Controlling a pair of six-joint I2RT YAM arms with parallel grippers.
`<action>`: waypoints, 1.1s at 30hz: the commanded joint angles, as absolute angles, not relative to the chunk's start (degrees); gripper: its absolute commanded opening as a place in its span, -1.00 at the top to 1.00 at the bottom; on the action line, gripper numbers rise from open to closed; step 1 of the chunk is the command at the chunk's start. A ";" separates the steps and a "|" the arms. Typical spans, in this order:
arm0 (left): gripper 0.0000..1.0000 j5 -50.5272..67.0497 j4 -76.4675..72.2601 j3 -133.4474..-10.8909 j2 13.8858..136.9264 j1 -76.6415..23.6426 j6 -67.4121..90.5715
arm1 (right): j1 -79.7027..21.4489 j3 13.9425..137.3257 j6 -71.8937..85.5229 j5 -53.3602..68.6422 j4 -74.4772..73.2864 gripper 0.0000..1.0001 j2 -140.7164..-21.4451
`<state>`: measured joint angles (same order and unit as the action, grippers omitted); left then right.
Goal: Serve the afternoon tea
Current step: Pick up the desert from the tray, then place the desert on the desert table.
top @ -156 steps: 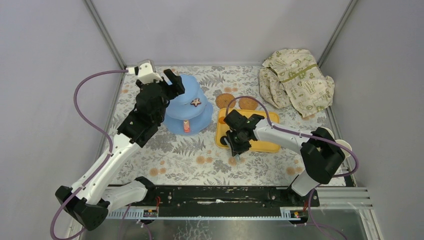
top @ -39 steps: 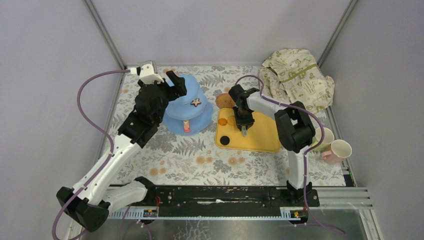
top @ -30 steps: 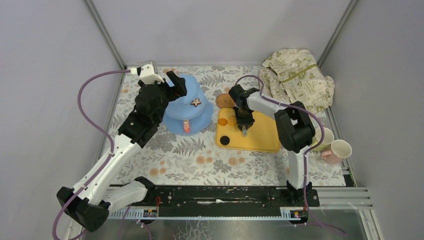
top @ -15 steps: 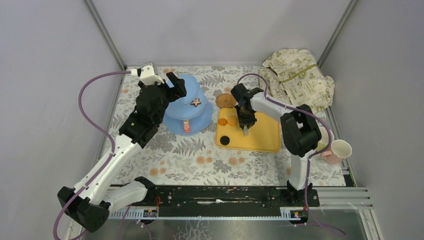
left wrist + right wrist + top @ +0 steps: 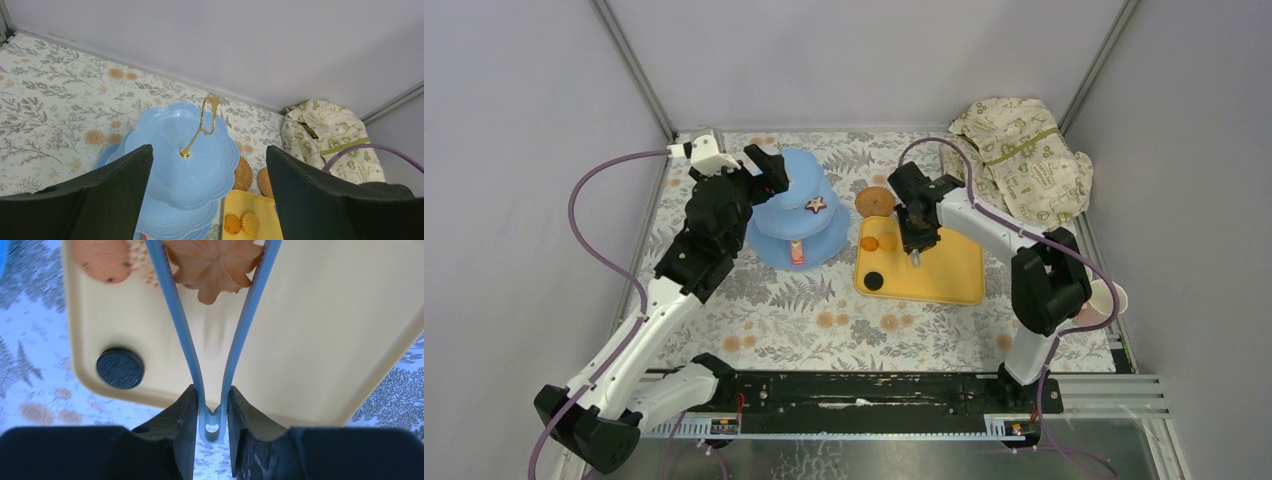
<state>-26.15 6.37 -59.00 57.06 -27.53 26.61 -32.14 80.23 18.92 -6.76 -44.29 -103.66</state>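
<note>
The light-blue three-tier stand [image 5: 799, 215] carries a star pastry [image 5: 816, 205] and a pink biscuit [image 5: 797, 250]. My left gripper [image 5: 764, 165] hangs open above its top tier [image 5: 182, 160], empty, beside the gold handle [image 5: 202, 125]. Over the yellow tray [image 5: 944, 270], my right gripper [image 5: 914, 232] is shut on blue tongs [image 5: 172, 305]. A flower-shaped biscuit [image 5: 215, 265] sits between the tong arms. Two orange biscuits [image 5: 879, 242] and a black cookie [image 5: 874, 281] lie on the tray. Both woven coasters [image 5: 243, 173] show in the left wrist view. One cup's rim [image 5: 1116, 296] peeks from behind the right arm.
A crumpled cream cloth with green print [image 5: 1019, 160] lies at the back right corner. Grey walls close in the floral table mat [image 5: 824, 310] on three sides. The right arm's elbow [image 5: 1049, 285] stands over the right edge.
The right arm's elbow swung right and now covers the cups, while its gripper stayed over the tray with the tongs. The left gripper drifted slightly left above the stand.
</note>
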 commanded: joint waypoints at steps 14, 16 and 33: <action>-0.92 -37.93 12.09 -62.86 49.26 -27.05 33.65 | -53.50 98.00 28.19 -13.24 -53.08 0.81 -102.31; -0.94 -39.00 13.28 -63.30 48.85 -27.07 34.40 | -55.37 101.21 28.76 -13.71 -54.15 0.81 -105.01; -1.00 -41.56 14.70 -63.24 46.94 -26.98 33.71 | -59.77 125.99 29.44 -11.68 -59.23 0.81 -123.31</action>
